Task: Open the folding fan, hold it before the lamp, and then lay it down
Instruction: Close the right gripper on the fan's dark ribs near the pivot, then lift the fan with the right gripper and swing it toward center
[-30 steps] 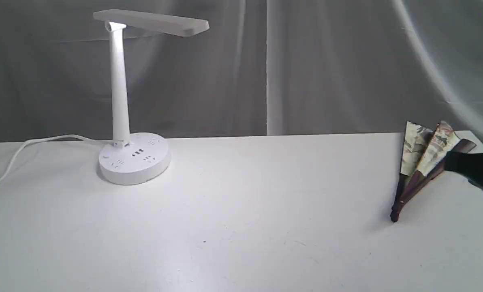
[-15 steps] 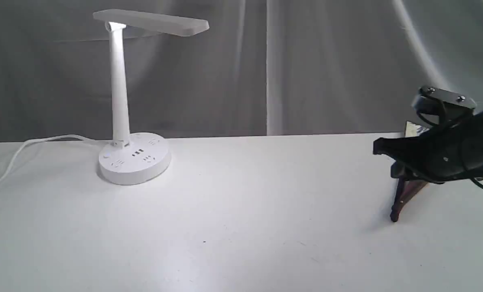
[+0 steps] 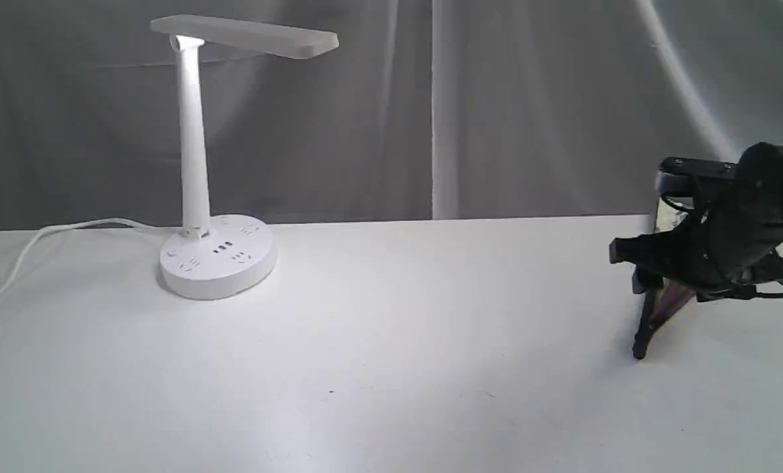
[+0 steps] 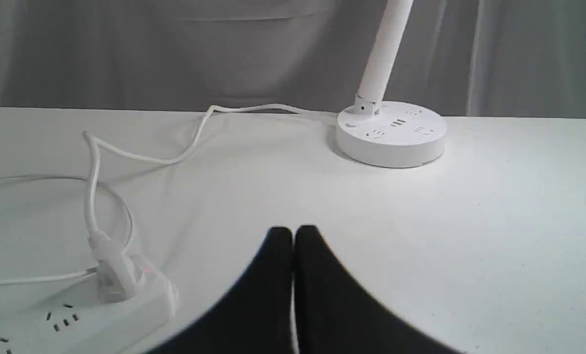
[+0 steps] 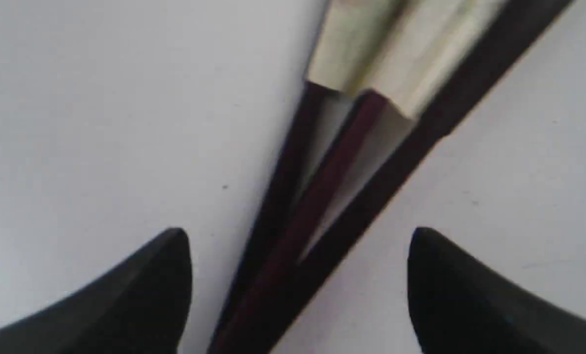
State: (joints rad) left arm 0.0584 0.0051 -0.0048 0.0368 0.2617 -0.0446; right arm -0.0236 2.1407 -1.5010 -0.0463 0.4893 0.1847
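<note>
A: Folding fan (image 3: 654, 314), location?
B: Lower right of frame, on the white table (image 3: 391, 368), partly spread. Right gripper (image 5: 298, 235) over it, jaws wide either side of the maroon ribs.
A: Remaining items?
B: Desk lamp (image 3: 194, 164), upper left, well apart from the fan. Left gripper (image 4: 293, 231): jaws pressed together, empty

One white lamp (image 3: 194, 164) stands far left on the single table (image 3: 398, 368), with one white cord (image 3: 37, 240) leaving its base, and one folding fan (image 3: 654, 315) lies on the right. Two grippers show: the left gripper (image 4: 293, 231) and the right gripper (image 5: 298, 233). There is one power strip (image 4: 76, 314) with one plug (image 4: 111, 265) in it, but the cords looped beside it overlap too much to count.
</note>
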